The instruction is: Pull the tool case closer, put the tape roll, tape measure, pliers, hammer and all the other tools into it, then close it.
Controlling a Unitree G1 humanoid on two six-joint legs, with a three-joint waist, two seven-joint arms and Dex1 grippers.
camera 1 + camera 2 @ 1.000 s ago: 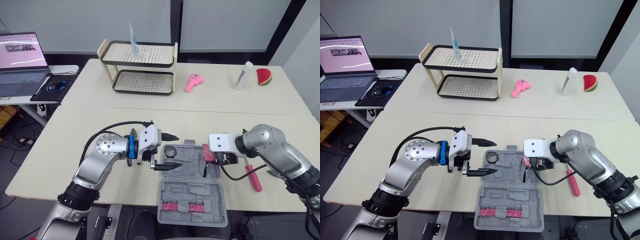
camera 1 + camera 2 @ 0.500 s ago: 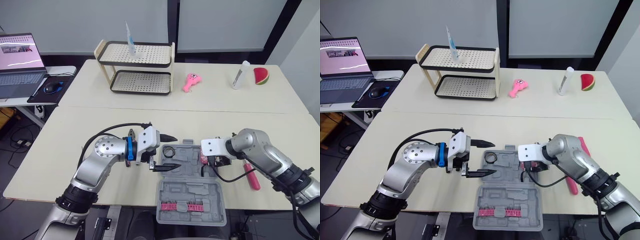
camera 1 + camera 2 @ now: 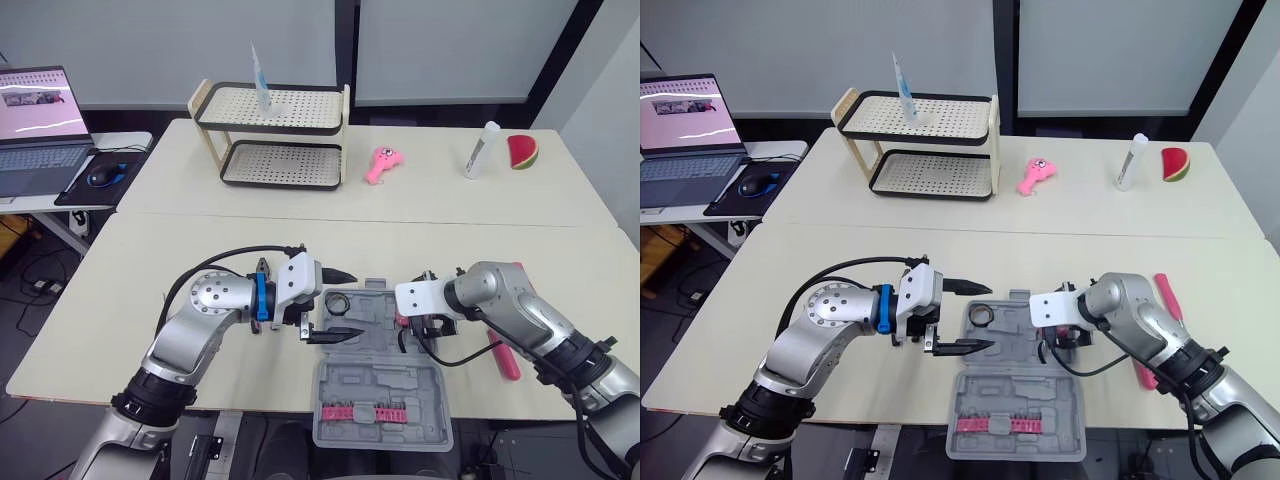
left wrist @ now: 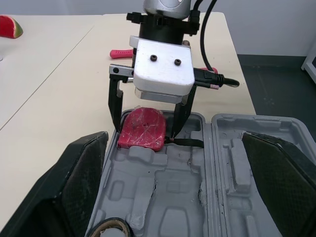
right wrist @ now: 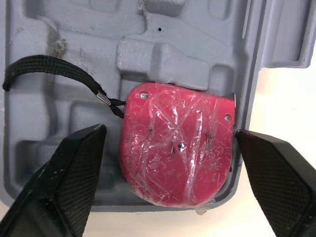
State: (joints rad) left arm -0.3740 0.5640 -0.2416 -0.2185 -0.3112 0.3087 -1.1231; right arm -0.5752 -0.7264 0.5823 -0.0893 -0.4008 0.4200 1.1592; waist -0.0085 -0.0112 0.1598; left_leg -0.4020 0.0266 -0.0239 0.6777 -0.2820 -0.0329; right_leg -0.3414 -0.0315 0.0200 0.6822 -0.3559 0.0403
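Comparing the left eye view with a second ago: right gripper [image 3: 417,335] has shifted a little leftward over the right end of the open tool case [image 3: 375,385], and its forearm has swung in with it. Red tape measure [image 3: 408,310] sits under it at the case's right edge. Left gripper [image 3: 352,301] is unchanged, spread wide, hovering at the case's left end just over the tape roll [image 3: 340,301], which lies inside. Pink-handled tool [image 3: 503,358] is on the table [image 3: 150,300] right of the case, apart from it.

Right eye view: same layout. A pink bit strip [image 3: 992,425] sits in the near half of the case.

Left wrist view: the right gripper's fingers [image 4: 114,111] stand either side of the tape measure. Can't tell contact from here.

Right wrist view: fingers [image 5: 64,182] spread wide, with the tape measure lying flat in the case's corner pocket between them and a gap on both sides. Its black strap [image 5: 49,69] trails across the tray. Reads as let go, not gripped.

Judgement: tape measure is placed, so roll and measure are both in. The pink-handled tool is still out and the case is not yet closed. The right arm probably needs to lift clear before reaching for that tool.
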